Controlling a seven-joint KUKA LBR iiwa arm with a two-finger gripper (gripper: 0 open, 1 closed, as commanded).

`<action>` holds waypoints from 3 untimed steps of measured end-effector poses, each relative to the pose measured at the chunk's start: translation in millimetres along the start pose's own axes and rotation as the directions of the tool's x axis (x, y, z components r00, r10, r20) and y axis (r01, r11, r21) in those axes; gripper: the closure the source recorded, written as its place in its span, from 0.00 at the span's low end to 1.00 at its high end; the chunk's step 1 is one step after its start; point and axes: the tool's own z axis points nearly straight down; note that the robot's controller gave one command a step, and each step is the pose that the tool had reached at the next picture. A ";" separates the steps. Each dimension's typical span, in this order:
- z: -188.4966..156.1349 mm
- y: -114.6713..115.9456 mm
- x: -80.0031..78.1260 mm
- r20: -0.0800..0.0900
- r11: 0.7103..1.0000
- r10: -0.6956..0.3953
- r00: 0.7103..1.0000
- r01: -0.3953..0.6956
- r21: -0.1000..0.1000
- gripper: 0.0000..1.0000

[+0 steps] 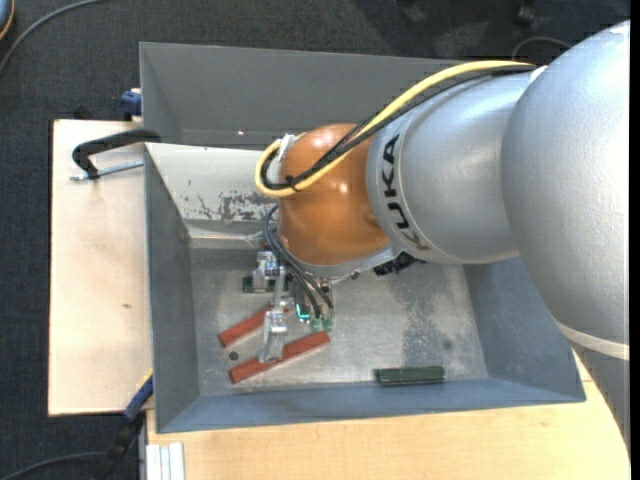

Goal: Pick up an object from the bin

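Reaching down with my gripper (270,344) to the floor of the grey metal bin (166,298) | opening: cannot tell | shorter red-brown flat strip (243,331) just left of it, longer red-brown flat strip (300,350) directly beneath | risk: thin strips lying flat may skid aside, or both get pinched | dark flat bar (408,375) well to the right.

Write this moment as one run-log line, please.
end effector: down at two red bars, lower left of bin | dark bar: apart, lower right

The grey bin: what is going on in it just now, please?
A KUKA arm reaches into the bin from the right. Its pincer is down at two red-brown flat strips on the left of the floor. Both strips lie on the floor. A dark bar lies apart by the near wall.
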 end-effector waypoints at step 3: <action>4.1 -35.5 -65.8 0.009 0.873 -0.488 0.873 0.488 0.003 0.00</action>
